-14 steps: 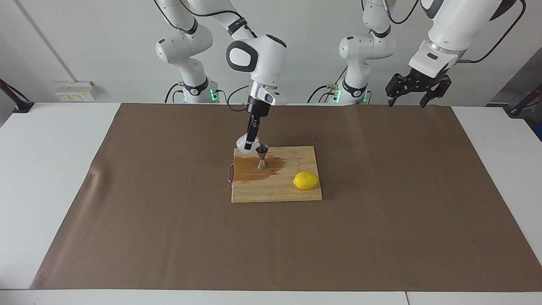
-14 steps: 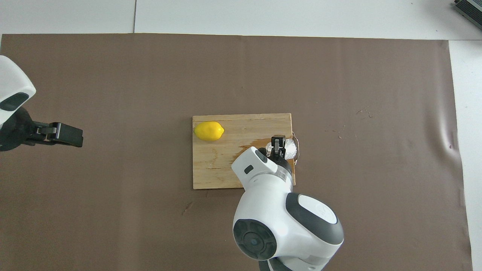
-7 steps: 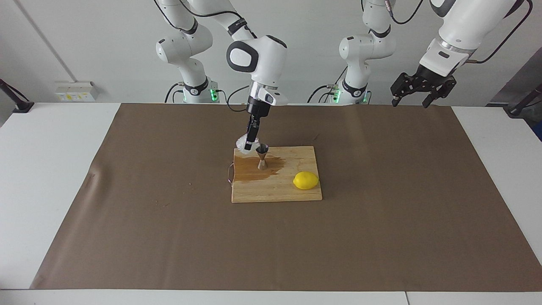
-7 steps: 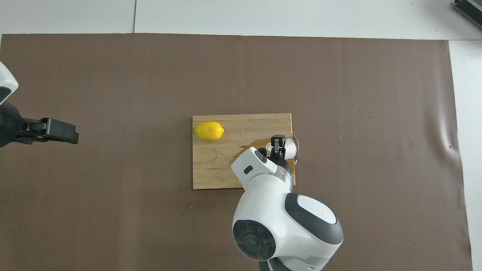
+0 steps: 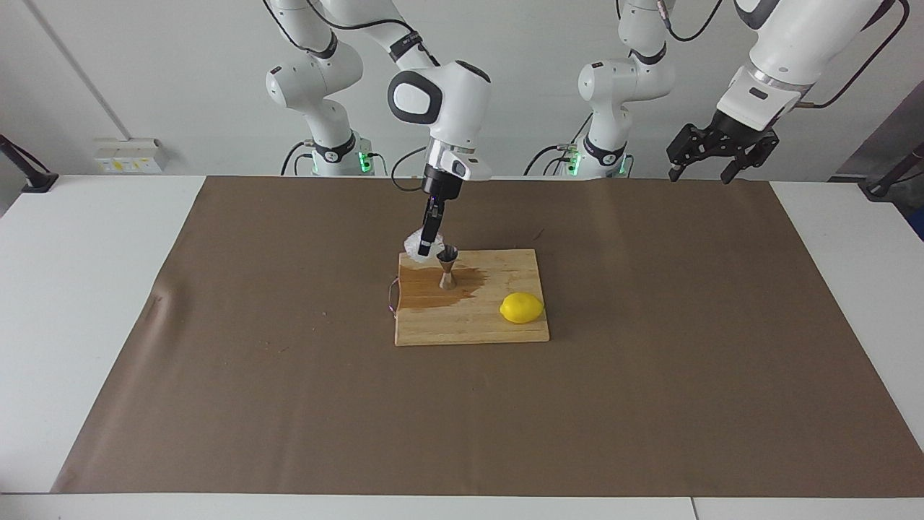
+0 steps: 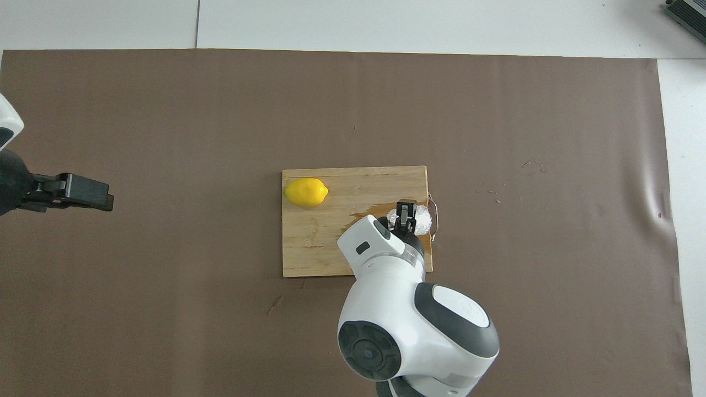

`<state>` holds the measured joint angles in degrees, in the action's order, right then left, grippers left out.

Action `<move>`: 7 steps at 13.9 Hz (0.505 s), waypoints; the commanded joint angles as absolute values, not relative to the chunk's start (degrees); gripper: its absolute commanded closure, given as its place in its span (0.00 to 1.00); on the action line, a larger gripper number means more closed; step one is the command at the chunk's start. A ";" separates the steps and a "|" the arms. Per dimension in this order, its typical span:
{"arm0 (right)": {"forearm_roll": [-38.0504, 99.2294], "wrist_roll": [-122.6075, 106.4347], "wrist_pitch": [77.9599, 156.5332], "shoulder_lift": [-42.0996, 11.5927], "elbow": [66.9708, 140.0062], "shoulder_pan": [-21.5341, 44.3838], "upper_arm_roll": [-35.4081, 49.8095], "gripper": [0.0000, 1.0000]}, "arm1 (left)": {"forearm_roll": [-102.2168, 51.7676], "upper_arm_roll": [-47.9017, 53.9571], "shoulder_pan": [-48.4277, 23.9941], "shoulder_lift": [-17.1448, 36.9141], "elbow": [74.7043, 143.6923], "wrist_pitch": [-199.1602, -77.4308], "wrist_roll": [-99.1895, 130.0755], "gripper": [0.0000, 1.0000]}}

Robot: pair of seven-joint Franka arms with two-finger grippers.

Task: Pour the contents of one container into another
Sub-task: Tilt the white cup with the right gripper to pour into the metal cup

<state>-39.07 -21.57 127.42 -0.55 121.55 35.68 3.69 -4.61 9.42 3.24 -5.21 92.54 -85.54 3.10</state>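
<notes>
A small clear textured glass cup hangs tilted above the wooden board's corner, with my right gripper shut on it. Its mouth leans toward the silver jigger, which stands upright on the board right beside it. The right arm's wrist hides the jigger in the overhead view. A dark wet stain spreads over the board around the jigger. My left gripper waits open, high in the air over the mat's edge at the left arm's end.
A yellow lemon lies on the board, farther from the robots than the jigger and toward the left arm's end. A brown mat covers the table. A thin cord loop hangs off the board's edge.
The left arm has hardly moved. The right gripper has kept the cup in place; the jigger and lemon have not moved.
</notes>
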 commanded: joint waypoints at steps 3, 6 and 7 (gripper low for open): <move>-33.93 -20.83 127.44 -2.29 118.83 35.07 4.13 1.00 | -5.27 8.61 2.81 -6.06 93.08 -84.20 2.55 0.00; -32.18 -20.83 127.44 -2.81 117.51 34.63 4.13 1.00 | -5.27 8.70 2.81 -6.06 93.16 -84.20 2.46 0.00; -31.38 -20.92 127.62 -2.81 117.51 34.54 4.13 1.00 | -5.27 8.70 2.81 -6.06 93.08 -84.20 2.55 0.00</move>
<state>-33.22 -21.48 127.42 -1.90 119.00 35.50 3.67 -4.61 9.33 3.24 -5.21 92.55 -84.91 3.10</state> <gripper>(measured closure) 0.493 0.000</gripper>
